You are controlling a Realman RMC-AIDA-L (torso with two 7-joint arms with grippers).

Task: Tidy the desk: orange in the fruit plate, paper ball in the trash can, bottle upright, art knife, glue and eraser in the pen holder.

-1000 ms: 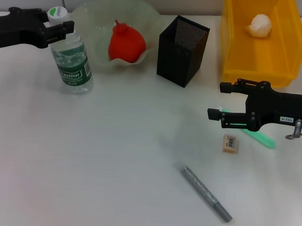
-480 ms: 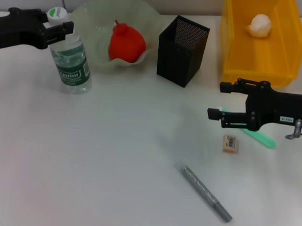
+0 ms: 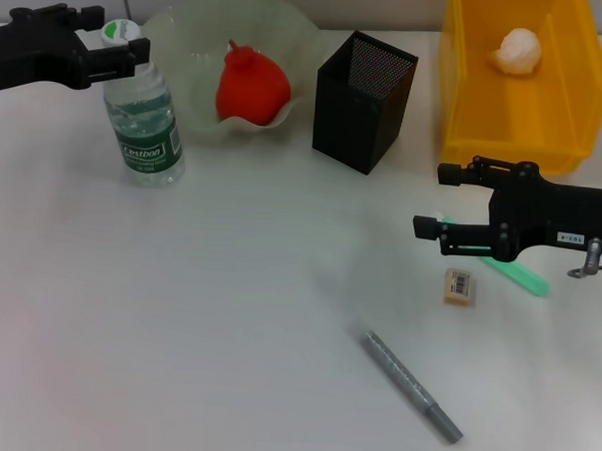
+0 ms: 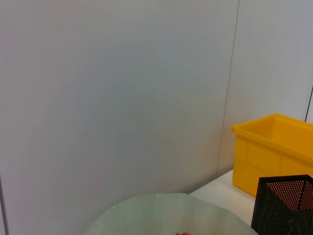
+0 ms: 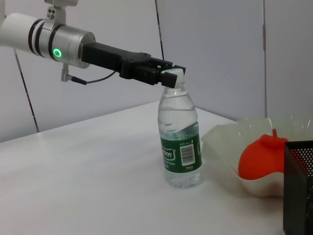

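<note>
Left gripper pinches the cap of the bottle, evidently steadying it upright at far left beside the fruit plate; right gripper, jaws spread, waits at right, near side of the trash can, just above the eraser.

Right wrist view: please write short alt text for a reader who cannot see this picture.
The left gripper reaches in at the cap of an upright bottle on a white table. Beside it, a pale-green fruit plate holds the orange; the black pen holder is at the edge.
</note>
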